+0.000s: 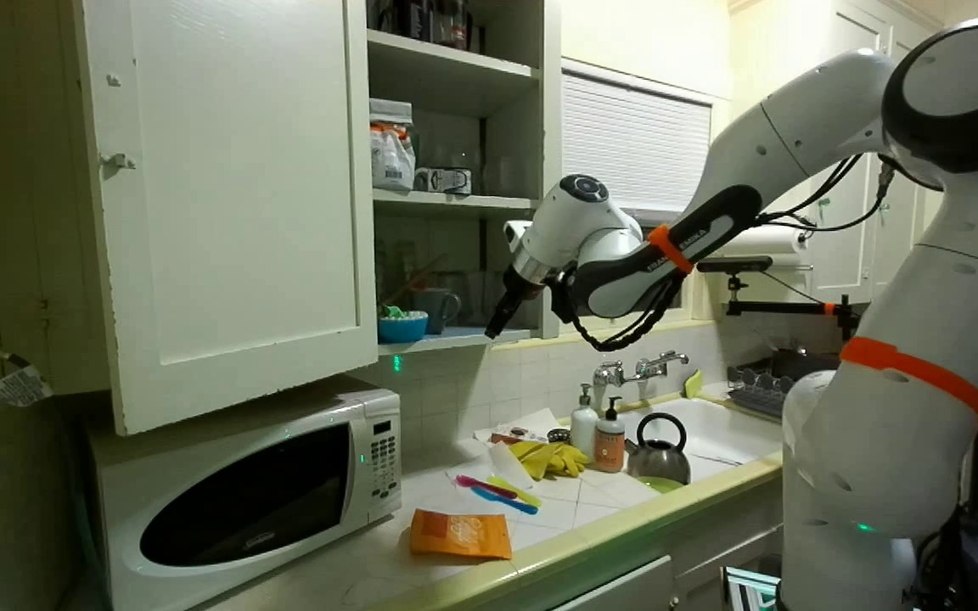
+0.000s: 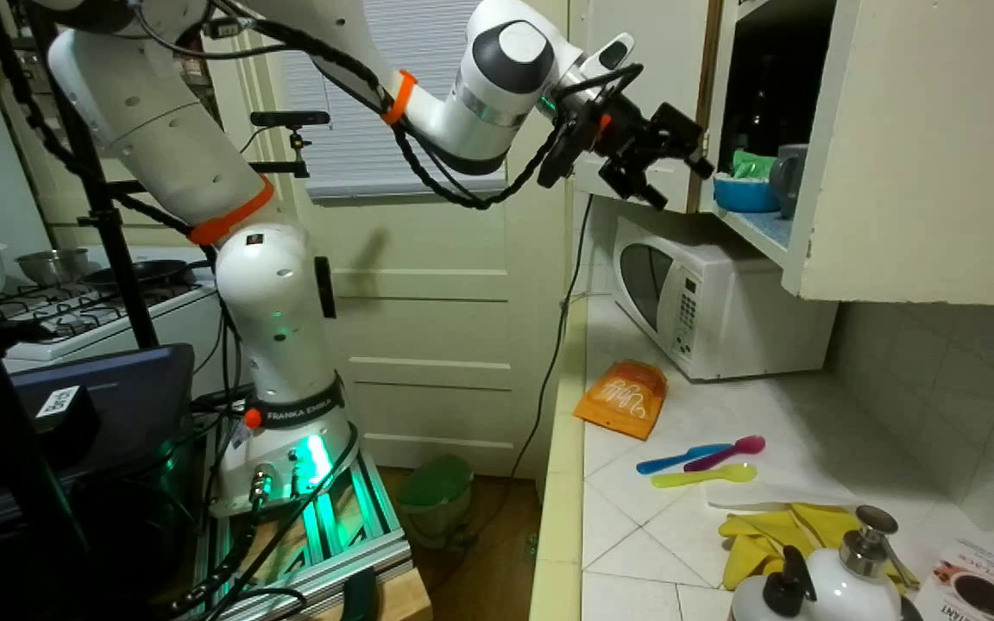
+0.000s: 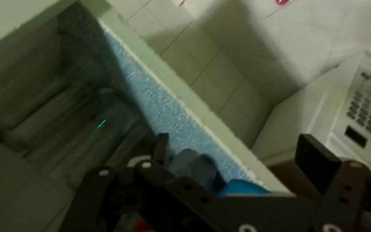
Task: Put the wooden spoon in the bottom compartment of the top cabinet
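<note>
The top cabinet (image 1: 243,195) is white with its panelled door swung open; it also shows in an exterior view (image 2: 937,164). Its bottom compartment (image 1: 468,338) has a blue speckled floor, seen in the wrist view (image 3: 159,100). A slender brownish stick (image 1: 426,273) shows dimly in that compartment, above the blue bowl; it is too dim to tell whether it is the wooden spoon. No wooden spoon shows clearly in any view. My gripper (image 1: 502,316) is at the compartment's front opening. It is open and empty, fingers wide apart in the wrist view (image 3: 237,154) and in an exterior view (image 2: 681,183).
A blue bowl (image 1: 402,327) and a grey mug (image 1: 436,310) stand in the compartment, with clear glasses behind. The open door and shelf edge border the gripper. Below are a microwave (image 1: 260,484), an orange pouch (image 1: 460,535), coloured plastic spoons (image 2: 708,460), yellow gloves (image 1: 550,458) and a kettle (image 1: 659,458).
</note>
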### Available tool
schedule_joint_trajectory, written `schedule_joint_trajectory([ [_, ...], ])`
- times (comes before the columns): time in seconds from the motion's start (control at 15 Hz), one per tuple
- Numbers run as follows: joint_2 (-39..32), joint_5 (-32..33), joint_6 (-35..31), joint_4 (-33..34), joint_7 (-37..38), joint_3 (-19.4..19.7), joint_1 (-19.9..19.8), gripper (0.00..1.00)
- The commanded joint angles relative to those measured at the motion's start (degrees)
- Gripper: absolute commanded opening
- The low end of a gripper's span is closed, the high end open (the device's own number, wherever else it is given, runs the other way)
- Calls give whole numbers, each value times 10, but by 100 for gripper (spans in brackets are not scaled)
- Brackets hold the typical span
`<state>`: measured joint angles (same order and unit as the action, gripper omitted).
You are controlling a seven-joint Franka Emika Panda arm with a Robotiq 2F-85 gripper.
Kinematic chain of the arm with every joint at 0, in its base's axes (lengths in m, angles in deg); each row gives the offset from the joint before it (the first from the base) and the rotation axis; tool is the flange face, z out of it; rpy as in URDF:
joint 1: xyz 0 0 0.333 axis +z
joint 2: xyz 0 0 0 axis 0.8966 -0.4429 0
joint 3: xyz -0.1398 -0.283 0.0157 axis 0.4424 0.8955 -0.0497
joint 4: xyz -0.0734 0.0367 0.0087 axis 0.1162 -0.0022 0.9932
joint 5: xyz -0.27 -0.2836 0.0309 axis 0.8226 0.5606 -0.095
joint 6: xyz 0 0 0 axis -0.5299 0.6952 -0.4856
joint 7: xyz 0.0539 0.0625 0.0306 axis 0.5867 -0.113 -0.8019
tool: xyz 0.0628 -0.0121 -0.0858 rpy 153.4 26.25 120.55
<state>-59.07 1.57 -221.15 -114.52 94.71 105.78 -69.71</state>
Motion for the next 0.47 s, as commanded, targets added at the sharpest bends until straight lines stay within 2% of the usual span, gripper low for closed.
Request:
schedule_joint_trajectory([
  [0.0, 110, -107, 147, -48, -152, 88, 143, 100],
  [0.13, 142, -172, 235, -38, -233, 80, 165, 100],
  [0.2, 153, -210, 283, -23, -274, 61, 159, 100],
  [0.27, 150, -257, 309, -18, -313, 12, 121, 100],
  [0.33, 158, -281, 349, -5, -337, -4, 119, 100],
  [0.4, 124, -267, 274, -17, -305, -3, 93, 100],
])
